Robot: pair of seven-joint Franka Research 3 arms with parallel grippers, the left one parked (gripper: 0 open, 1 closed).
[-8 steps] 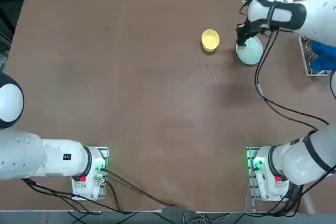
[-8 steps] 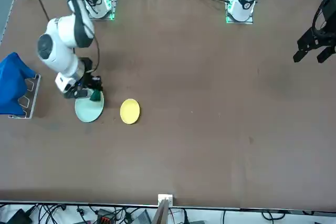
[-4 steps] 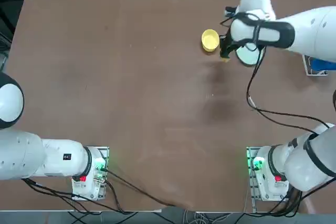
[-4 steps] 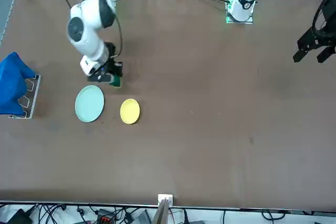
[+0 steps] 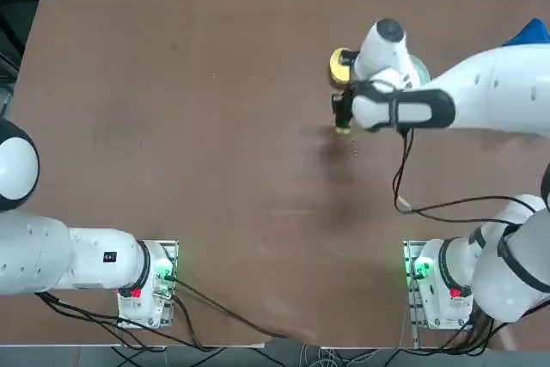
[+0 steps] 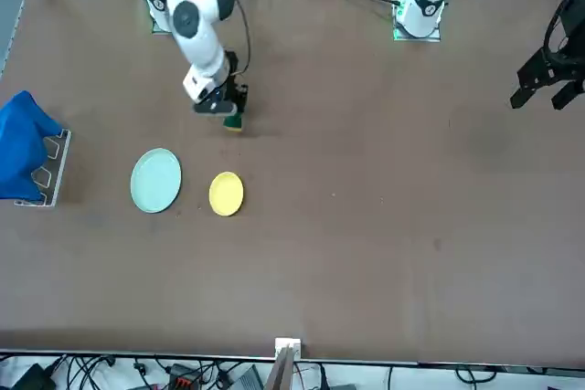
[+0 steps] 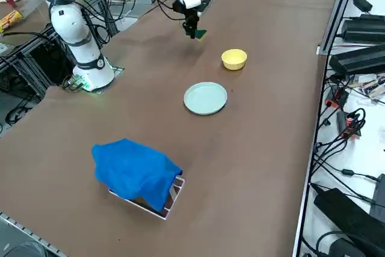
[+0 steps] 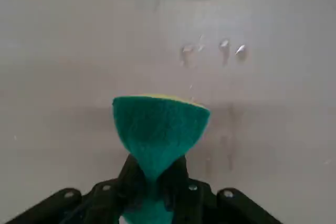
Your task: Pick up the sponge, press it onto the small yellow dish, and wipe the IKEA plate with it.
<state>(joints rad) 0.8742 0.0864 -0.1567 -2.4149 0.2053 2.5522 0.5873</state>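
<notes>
No writing can be read on the sponge point(image 8: 160, 127), the dish point(image 7: 234, 59) or the plate point(image 7: 205, 98); no brand mark is legible on either piece of tableware.

Right pincer point(image 8: 153, 184): closed on the sponge, squeezing its middle narrow, with the free end flaring out beyond the tips. The green face is turned to the wrist view; a thin yellow edge shows along the far end. The part of the sponge between and behind the tips is partly hidden by the black fingers. Sponge held above the worktop point(image 6: 366, 226), near the dish, on the side toward the robot's bases; apart from both dish and plate.

Top view: the arm covers much of the plate and part of the dish. Wrist view: the dish is cut off, only a piece of its rim showing. Front and right side views: both seen whole, upright, side by side with a gap between.

Containers: dish, yellow, nothing visible in it; plate, pale mint, bare. White wire rack point(image 7: 174, 195): blue cloth point(image 7: 137, 170) draped over it, hiding most of the rack and whatever it may hold. Droplets point(image 8: 224, 46) on the worktop near the dish.
</notes>
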